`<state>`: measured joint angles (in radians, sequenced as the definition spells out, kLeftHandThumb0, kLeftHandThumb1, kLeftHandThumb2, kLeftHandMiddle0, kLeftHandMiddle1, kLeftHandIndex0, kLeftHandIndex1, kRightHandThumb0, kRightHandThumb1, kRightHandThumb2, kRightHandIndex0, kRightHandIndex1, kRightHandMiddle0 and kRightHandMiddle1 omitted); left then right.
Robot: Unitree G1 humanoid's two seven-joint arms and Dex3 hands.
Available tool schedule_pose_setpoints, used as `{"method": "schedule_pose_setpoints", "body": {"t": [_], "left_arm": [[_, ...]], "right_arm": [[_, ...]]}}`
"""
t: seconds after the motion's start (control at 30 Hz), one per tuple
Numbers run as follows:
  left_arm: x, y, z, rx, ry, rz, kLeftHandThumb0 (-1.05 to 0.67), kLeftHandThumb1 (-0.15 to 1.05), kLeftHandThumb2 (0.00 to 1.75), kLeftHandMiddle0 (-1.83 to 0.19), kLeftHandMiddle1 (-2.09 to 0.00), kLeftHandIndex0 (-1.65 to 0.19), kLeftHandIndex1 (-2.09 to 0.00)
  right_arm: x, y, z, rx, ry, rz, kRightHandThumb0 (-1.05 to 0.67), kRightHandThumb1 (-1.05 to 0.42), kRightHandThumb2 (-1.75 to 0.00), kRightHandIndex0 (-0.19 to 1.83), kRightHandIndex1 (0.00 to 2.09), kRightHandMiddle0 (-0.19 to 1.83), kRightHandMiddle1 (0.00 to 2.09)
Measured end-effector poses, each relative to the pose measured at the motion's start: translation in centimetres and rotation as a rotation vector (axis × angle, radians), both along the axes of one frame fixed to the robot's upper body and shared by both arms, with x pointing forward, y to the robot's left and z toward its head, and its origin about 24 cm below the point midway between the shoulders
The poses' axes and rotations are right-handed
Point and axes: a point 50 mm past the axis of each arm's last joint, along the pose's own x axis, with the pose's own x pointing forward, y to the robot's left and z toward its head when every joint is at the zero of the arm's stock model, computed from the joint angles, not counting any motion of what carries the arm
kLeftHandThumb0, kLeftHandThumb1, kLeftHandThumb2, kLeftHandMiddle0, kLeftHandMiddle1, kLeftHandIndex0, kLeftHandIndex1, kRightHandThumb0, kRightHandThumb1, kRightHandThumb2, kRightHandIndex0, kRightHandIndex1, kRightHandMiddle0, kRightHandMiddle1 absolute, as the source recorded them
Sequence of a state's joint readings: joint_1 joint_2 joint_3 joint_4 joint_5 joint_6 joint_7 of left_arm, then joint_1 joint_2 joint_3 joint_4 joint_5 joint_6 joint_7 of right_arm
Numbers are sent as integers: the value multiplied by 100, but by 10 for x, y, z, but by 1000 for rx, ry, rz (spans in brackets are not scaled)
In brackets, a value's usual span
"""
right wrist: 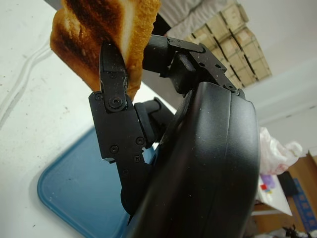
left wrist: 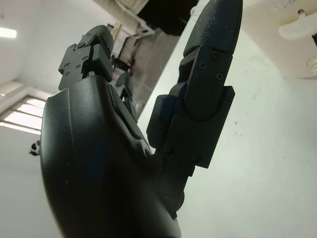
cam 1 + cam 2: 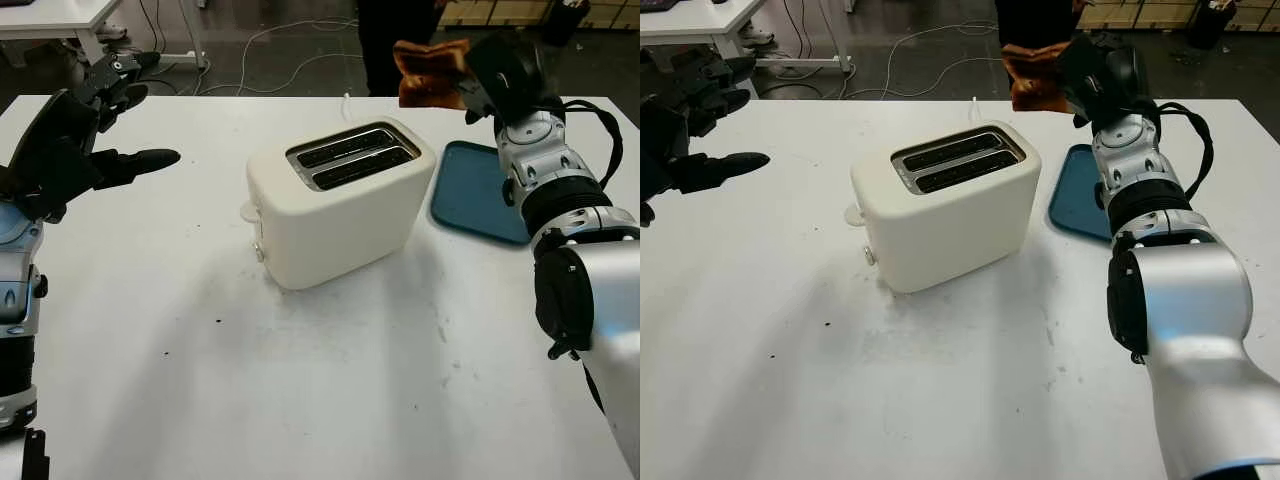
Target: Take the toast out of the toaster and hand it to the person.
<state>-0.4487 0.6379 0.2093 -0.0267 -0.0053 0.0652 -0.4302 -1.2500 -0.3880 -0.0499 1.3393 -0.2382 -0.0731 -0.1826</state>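
My right hand [image 3: 490,75] is raised above the far part of the white table [image 3: 330,380], its black fingers [image 1: 115,84] clamped on a slice of browned toast [image 3: 430,72] that sticks out to the hand's left, clear of the table. Just past the toast stands a person in dark clothing [image 3: 395,35]. Below my right hand and forearm lies a blue tray [image 3: 470,195] on the table. Nearer me and to the left of that hand sits the cream toaster [image 3: 335,200], both slots dark. My left hand [image 3: 75,140] hovers well to the toaster's left above the table, open and holding nothing, one finger pointing toward the toaster
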Motion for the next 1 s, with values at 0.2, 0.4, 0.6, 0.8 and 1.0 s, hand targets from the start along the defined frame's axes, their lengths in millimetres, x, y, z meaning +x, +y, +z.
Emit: {"method": "schedule_pose_setpoints", "body": {"t": [0.2,0.4,0.6,0.8,1.0], "left_arm": [[0,0,0,0,0,0,-89,90,0,0,-37,0,-37],[0,0,0,0,0,1,-89,90,0,0,-38,0,-38],[0,1,0,-3,1,3,-90,89,0,0,-38,0,-38],[0,1,0,-4,1,4,-89,89,0,0,-38,0,-38],[0,1,0,-4,0,5,-90,89,0,0,-38,0,-38]], "right_arm": [[0,1,0,-18,4,3,-37,-92,-22,89,175,57,175],[0,-1,-2,-11,17,-10,-34,-92,-23,91,175,56,175],[0,-1,-2,-14,17,-15,-38,-92,-22,92,175,60,175],[0,-2,-2,19,14,-22,-36,-92,-20,94,175,61,175],[0,-2,-2,11,15,-20,-37,-92,-22,90,175,61,175]]}}
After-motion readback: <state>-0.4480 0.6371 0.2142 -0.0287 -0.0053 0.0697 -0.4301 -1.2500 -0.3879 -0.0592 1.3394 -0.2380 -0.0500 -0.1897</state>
